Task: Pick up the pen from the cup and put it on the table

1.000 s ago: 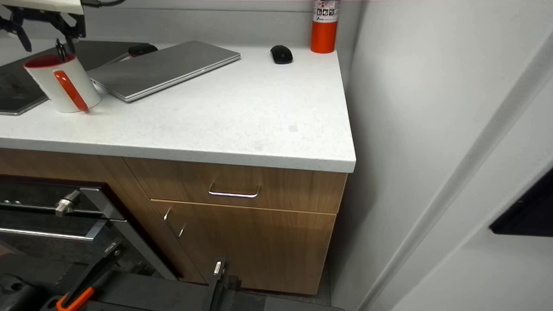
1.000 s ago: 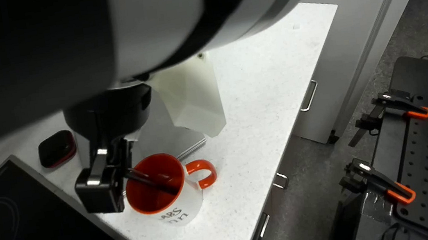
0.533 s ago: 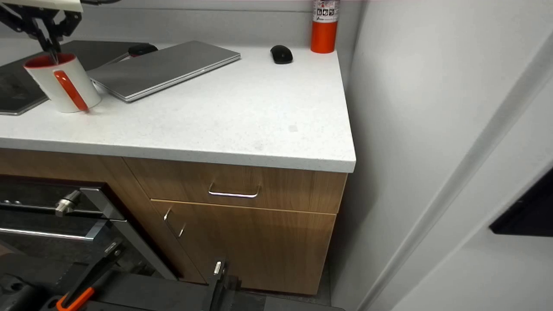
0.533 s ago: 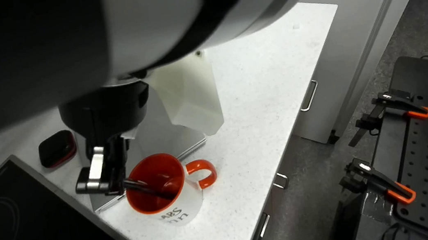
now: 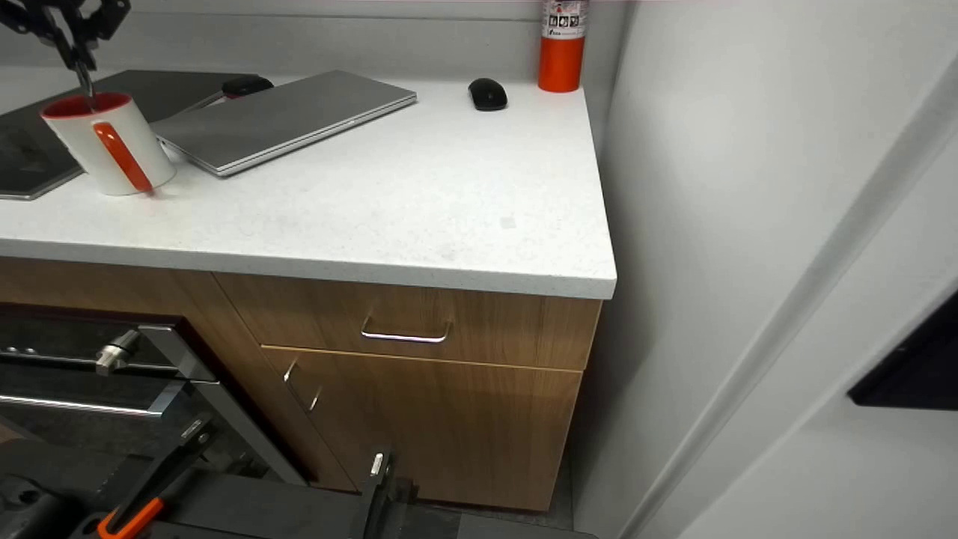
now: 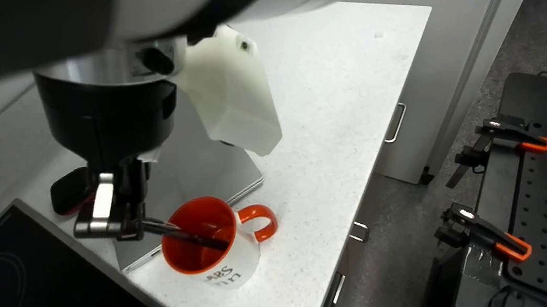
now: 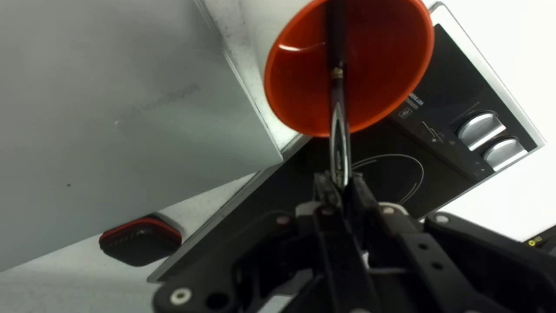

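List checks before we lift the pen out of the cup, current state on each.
1. Claw shut on the pen: ok, pinched near its upper end in the wrist view.
2. Claw clear of the cup: ok, bare pen shows between them in both exterior views.
3. Grip firm enough to lift: cannot tell, the pictures show contact, not force.
4. Pen out of the cup: not ok, its lower part is inside.
5. Pen's lower tip free of the cup wall: cannot tell.
6. Cup standing on its base: ok, on the white table.
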